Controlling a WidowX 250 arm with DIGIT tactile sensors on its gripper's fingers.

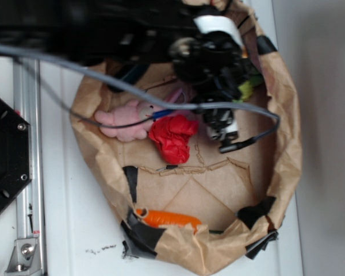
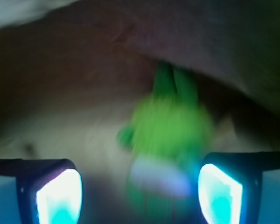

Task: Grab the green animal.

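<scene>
Our hand (image 2: 139, 189) spread wide, blurred green animal (image 2: 170, 128) lying between our fingers (image 2: 58, 196), inside the crumpled paper bag (image 1: 287, 144), pink bunny (image 1: 126, 121) nearby

A crumpled, matt brown paper bag wall (image 1: 284, 115) patched with glossy black tape (image 1: 141, 233) is seen. Soft fuzzy cloth is shown by the pink plush bunny (image 1: 126, 121) and the blurred lime-green plush animal (image 2: 170, 128). A smooth, shiny finish is shown by the orange plastic carrot (image 1: 169, 218), and wrinkled cloth by the red bundle (image 1: 172, 138).
</scene>
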